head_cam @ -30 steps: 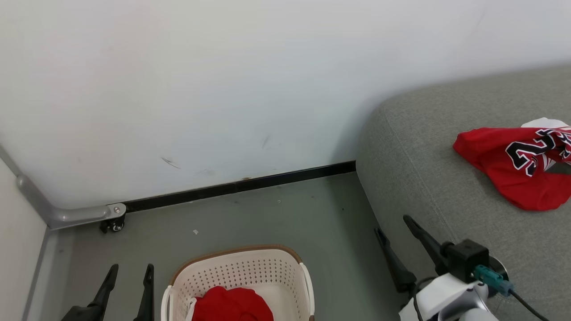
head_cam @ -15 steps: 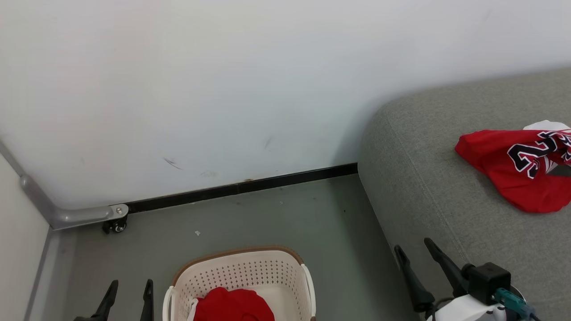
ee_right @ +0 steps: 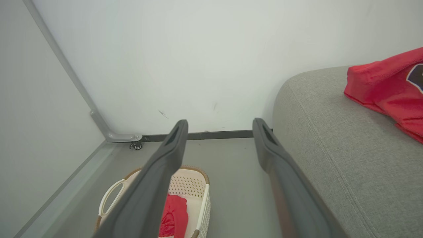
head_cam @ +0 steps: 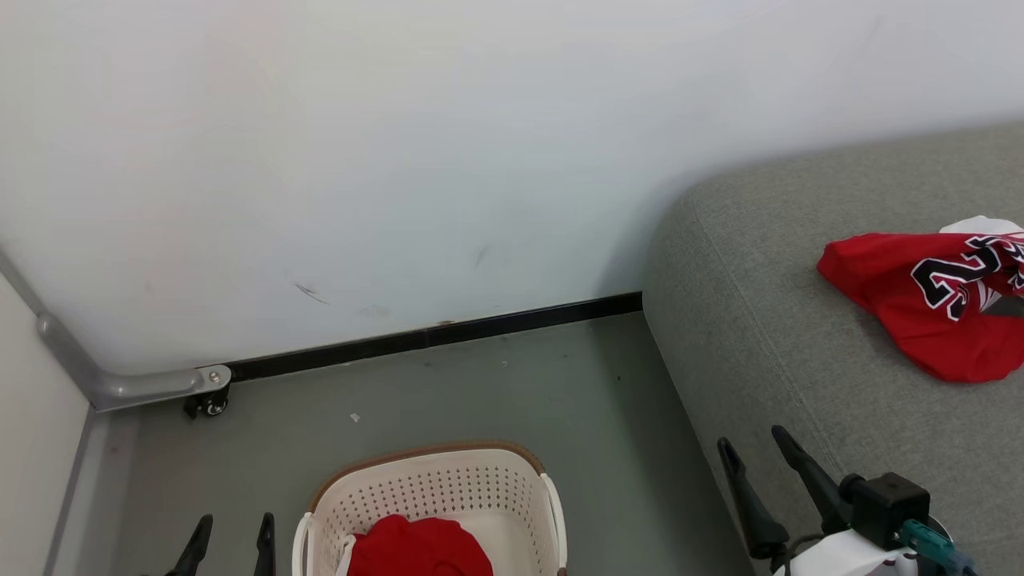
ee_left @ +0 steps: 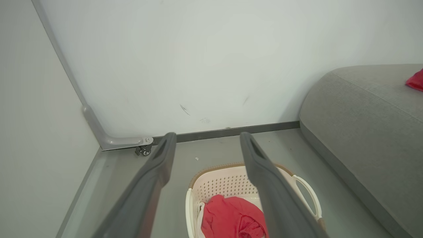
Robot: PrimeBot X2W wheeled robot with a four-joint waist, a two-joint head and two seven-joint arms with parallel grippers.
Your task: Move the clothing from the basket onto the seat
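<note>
Head view: at bottom centre the basket [head_cam: 436, 490] stands on the grey floor [head_cam: 520, 400], with a red garment [head_cam: 416, 550] bunched inside. At the right edge a red jersey [head_cam: 880, 288] lies on the seat [head_cam: 760, 336]. Its black, white-edged print looks like a "2" beside a folded character I cannot read. The left gripper [head_cam: 236, 522] at lower left and the right gripper [head_cam: 750, 438] at lower right are both spread wide and hold nothing.

Left wrist view: the parted jaws frame the basket at bottom centre, the red garment inside it.

Right wrist view: the jaws are wide apart and empty. The basket sits at lower left, the jersey at upper right on the seat, its print cut off by the frame edge and unreadable.
</note>
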